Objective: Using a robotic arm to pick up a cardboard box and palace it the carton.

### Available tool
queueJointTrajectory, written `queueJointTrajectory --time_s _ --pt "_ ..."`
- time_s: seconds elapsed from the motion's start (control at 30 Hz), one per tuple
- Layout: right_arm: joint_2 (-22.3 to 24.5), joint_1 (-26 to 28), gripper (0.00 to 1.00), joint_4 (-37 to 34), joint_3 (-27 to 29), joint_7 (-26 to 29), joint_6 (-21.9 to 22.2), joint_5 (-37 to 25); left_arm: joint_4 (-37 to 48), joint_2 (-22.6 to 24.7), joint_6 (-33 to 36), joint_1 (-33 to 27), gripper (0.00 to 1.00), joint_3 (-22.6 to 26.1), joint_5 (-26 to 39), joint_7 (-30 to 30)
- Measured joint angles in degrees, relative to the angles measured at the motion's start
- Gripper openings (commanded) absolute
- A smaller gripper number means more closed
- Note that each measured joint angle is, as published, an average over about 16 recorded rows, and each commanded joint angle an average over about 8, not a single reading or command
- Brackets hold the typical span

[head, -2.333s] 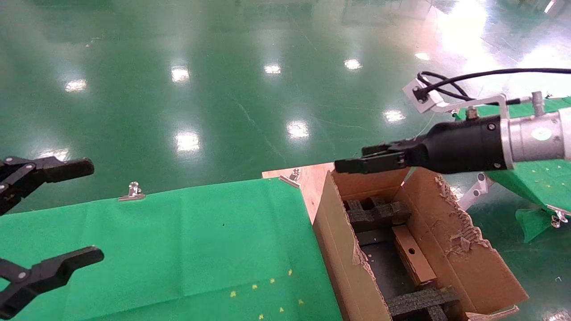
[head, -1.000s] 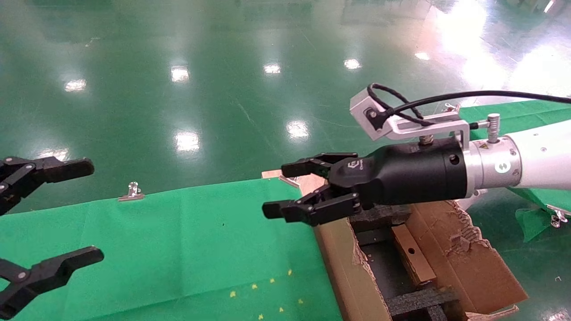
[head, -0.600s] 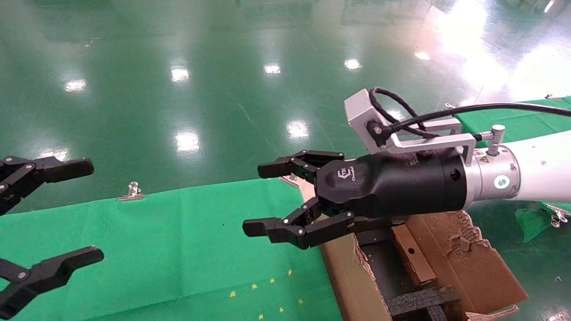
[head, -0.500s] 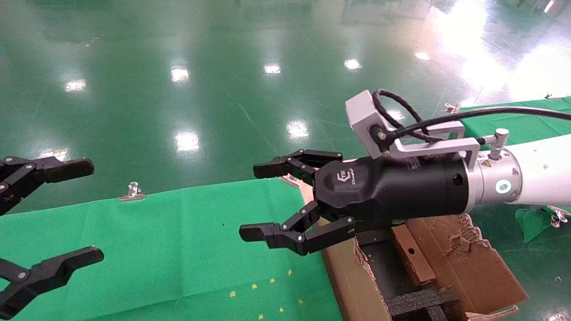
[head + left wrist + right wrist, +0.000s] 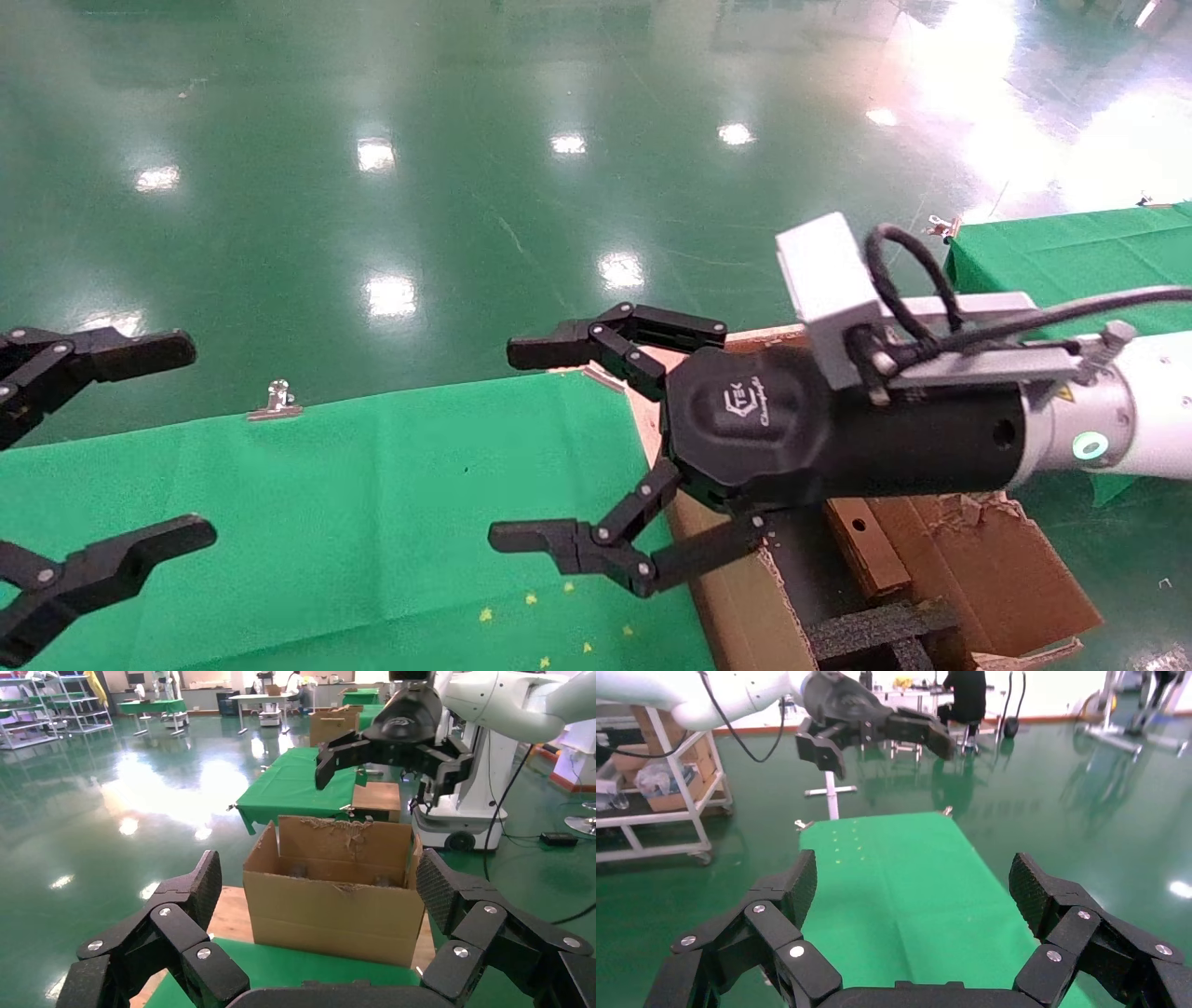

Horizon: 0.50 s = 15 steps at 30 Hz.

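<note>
The small cardboard box (image 5: 871, 559) lies inside the carton (image 5: 987, 578), between black foam inserts (image 5: 875, 629), with its round hole facing up. My right gripper (image 5: 526, 445) hangs open and empty just left of the carton, above the green cloth (image 5: 372, 485). In the right wrist view this gripper (image 5: 916, 881) has only cloth between its fingers. My left gripper (image 5: 186, 441) is parked open at the left edge. The left wrist view has the left gripper (image 5: 320, 888) facing the carton (image 5: 334, 903), with the right gripper (image 5: 385, 769) above it.
A binder clip (image 5: 277, 401) holds the cloth at the table's far edge. The carton rests on a bare wooden board (image 5: 652, 373). Another green-covered table (image 5: 1052, 252) stands at the right. Shiny green floor lies beyond. Carts and a seated person are far off.
My right arm swung from over the carton's far end leftward and nearer, out above the cloth. Its gripper stayed wide open. The cardboard box stayed in the carton; the left arm stayed still.
</note>
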Motion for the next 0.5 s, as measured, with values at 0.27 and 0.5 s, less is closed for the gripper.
queueJointTrajectory --time_s 0.27,0.5 --pt "-0.78 -4.14 1.00 1.63 6.23 -2.25 -1.35 -0.53 0.01 -0.01 -0.01 0.01 1.00 0.00 0.00 0.00" --pt "-0.98 -5.14 1.00 2.01 7.77 -2.70 -1.70 -0.67 0.02 -0.01 -0.01 0.01 1.00 0.00 0.00 0.00"
